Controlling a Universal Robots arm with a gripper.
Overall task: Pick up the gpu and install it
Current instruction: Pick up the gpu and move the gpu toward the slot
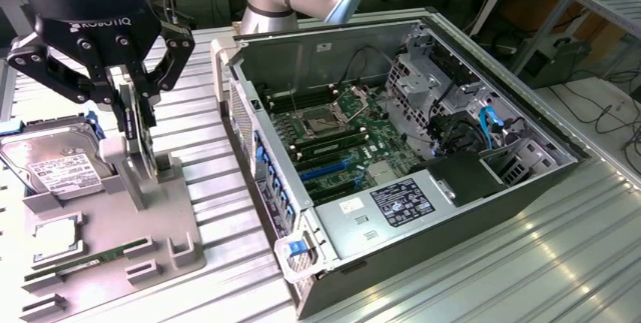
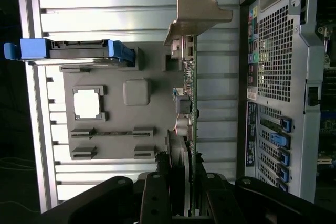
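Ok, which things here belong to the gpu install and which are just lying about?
In the job: gpu, upright in the claw, off the tray; hand, at the gpu's top; open case.
Lying about: hard drive, chip, memory stick, all on the tray.

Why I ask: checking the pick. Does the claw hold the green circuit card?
Likely yes: the claw is closed on the upright green circuit card.
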